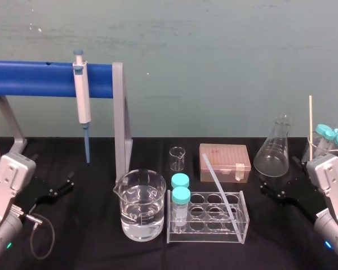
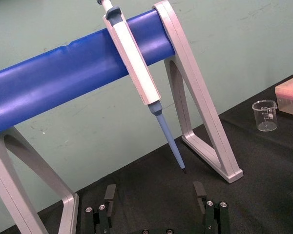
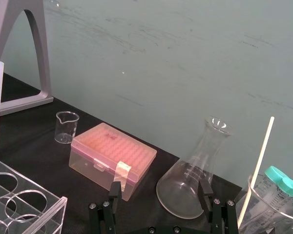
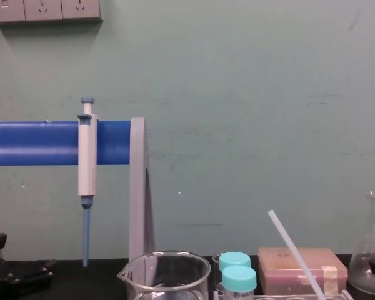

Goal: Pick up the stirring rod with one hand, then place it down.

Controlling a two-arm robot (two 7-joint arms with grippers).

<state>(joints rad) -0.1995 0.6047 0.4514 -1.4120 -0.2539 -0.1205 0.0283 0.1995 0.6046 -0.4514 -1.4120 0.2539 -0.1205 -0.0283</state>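
Nothing of the task is done yet. The rod (image 1: 219,190) is leaning in the rack (image 1: 208,234) near the tabletop's front edge, and no gripper is touching it. The left gripper (image 2: 155,189) is sitting by the left edge and the right gripper (image 3: 159,185) by the right edge, both well apart from the rod. Both have their jaws open and are holding nothing. Picking up and putting down are both left to do. The chest view is showing the rod's slant from the side, its top rising above the vials (image 4: 239,278). The head view is giving the rod and both grippers together.
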